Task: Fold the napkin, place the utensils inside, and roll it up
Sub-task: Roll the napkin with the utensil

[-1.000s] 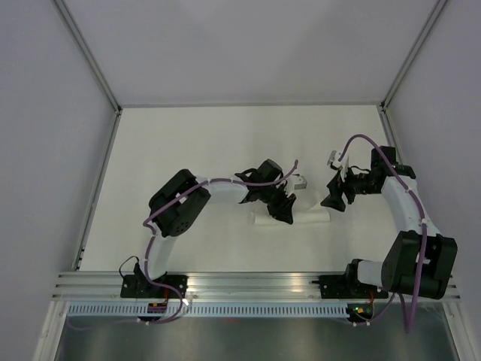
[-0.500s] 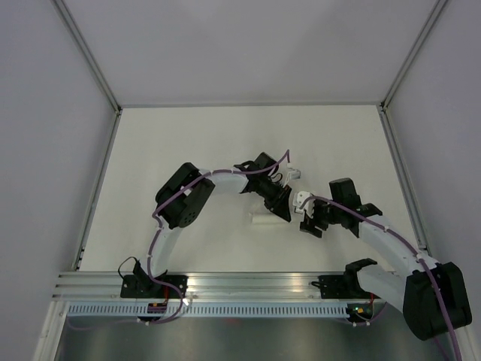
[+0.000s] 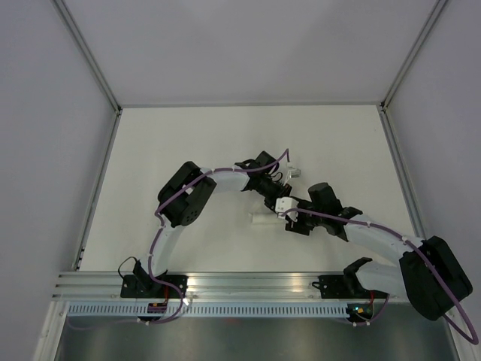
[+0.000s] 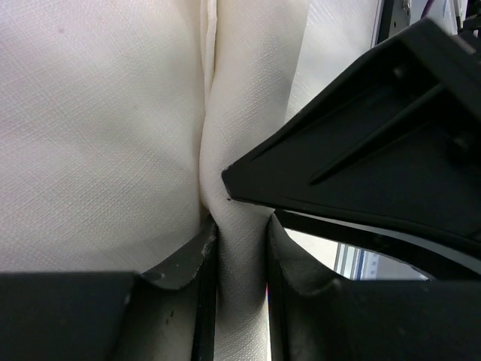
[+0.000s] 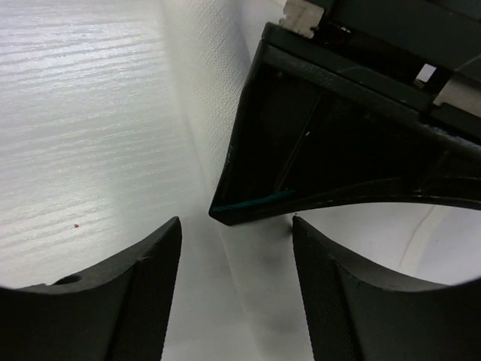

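Top view: the napkin [image 3: 262,219], rolled into a slim white cylinder, lies on the counter [image 3: 188,143] near the middle. Only its left end shows. The left arm [image 3: 225,180] and right arm [image 3: 376,235] meet over the rest and cover it.

Left wrist: the left fingers [image 4: 180,263] are clenched on the roll, pinching the cloth, probably so it cannot unwind.

Right wrist: the right fingers [image 5: 143,286] stand apart astride the roll, grasping nothing, placed as if to take a second hold beside the left.

The utensils show nowhere. Whether they sit inside the roll cannot be told.
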Tool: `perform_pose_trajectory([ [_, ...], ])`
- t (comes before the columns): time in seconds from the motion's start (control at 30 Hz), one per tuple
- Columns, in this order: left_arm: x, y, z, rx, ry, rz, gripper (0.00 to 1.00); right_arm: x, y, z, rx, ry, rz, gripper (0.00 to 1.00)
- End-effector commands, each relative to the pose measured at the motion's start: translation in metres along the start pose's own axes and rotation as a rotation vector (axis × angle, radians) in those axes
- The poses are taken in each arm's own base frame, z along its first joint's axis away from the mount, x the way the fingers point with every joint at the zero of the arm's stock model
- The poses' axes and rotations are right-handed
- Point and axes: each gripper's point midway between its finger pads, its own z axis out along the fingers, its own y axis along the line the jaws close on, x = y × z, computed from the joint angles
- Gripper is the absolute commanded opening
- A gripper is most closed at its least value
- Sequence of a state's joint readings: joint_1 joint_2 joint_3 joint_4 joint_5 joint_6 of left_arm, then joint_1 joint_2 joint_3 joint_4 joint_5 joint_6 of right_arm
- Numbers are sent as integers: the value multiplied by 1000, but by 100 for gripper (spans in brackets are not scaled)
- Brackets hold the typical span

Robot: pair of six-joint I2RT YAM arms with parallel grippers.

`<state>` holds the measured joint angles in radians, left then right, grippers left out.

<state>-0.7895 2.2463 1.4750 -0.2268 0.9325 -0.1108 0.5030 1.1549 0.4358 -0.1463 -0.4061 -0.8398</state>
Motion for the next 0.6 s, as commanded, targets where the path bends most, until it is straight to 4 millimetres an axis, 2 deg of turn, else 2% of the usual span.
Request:
perform_pose_trajectory([
  [0.0, 56, 39, 8, -134, 133, -188, 5, -1, -12, 6, 66, 5, 7, 65],
  [0.07, 55, 40, 8, -138, 132, -187, 6, 0, -12, 8, 64, 10, 19, 61],
  [0.17, 54, 42, 6, -152, 127, -188, 11, 3, -13, 11, 70, 25, 40, 50],
  [0.2, 52, 42, 4, -156, 123, -187, 14, 4, -13, 12, 75, 32, 44, 44],
  [0.23, 51, 43, 3, -163, 118, -187, 18, 6, -13, 12, 75, 38, 50, 41],
  [0.33, 40, 36, -1, -153, 87, -162, 40, 9, -10, 12, 71, 42, 55, 31],
  [0.37, 33, 32, -4, -156, 68, -142, 43, 10, -9, 13, 68, 43, 58, 25],
  [0.43, 24, 24, -7, -141, 45, -132, 45, 12, -5, 14, 48, 47, 64, 22],
  [0.47, 16, 22, -11, -140, 23, -118, 46, 13, -4, 15, 41, 50, 67, 17],
  [0.57, -1, 19, -21, -140, -35, -109, 48, 14, 3, 17, 5, 52, 74, 15],
])
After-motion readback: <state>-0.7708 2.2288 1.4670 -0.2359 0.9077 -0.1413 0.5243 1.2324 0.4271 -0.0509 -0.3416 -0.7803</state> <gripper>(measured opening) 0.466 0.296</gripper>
